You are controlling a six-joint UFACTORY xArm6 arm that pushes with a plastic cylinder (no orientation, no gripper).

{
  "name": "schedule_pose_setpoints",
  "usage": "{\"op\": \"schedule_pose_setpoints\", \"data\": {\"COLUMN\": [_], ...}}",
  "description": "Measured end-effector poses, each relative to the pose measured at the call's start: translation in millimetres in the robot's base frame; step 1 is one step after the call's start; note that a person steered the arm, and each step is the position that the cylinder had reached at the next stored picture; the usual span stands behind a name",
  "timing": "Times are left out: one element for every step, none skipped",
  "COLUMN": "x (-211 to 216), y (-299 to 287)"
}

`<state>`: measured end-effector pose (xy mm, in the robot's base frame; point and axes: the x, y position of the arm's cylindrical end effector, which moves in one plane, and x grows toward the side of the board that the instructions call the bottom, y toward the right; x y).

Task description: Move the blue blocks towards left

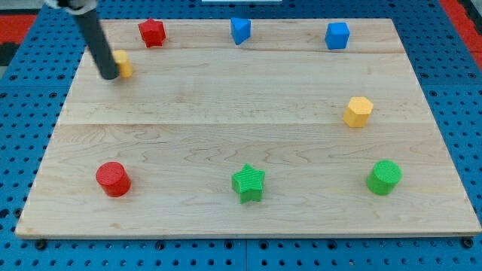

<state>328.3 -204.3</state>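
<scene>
1. Wooden board [226,98] on a blue pegboard surface [22,90].
2. My tip [110,76] at the view's upper left, touching or just beside a yellow block [123,64], partly hidden behind the rod; no gripper fitted, so nothing to open or close.
3. Blue blocks along the view's top edge: an angular one [240,31] at centre, a blue cube [337,35] to the right; both well apart from my tip.
4. Red block [151,32] at the top left, between the tip and the centre blue block.
5. Yellow hexagonal block [358,111] at mid right.
6. Bottom row, left to right: red cylinder [113,179], green star [248,184], green cylinder [384,177].
</scene>
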Motion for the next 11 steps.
{"op": "schedule_pose_setpoints", "data": {"x": [-25.1,-15.8,-27.2,-85.2,-124.3,-133.7,-88.1,-75.6,-73.3,-72.3,-47.2], "y": [15.4,92.9,188.9,214.0,255.3,225.7,197.6,189.7,123.2,119.0,218.3]}}
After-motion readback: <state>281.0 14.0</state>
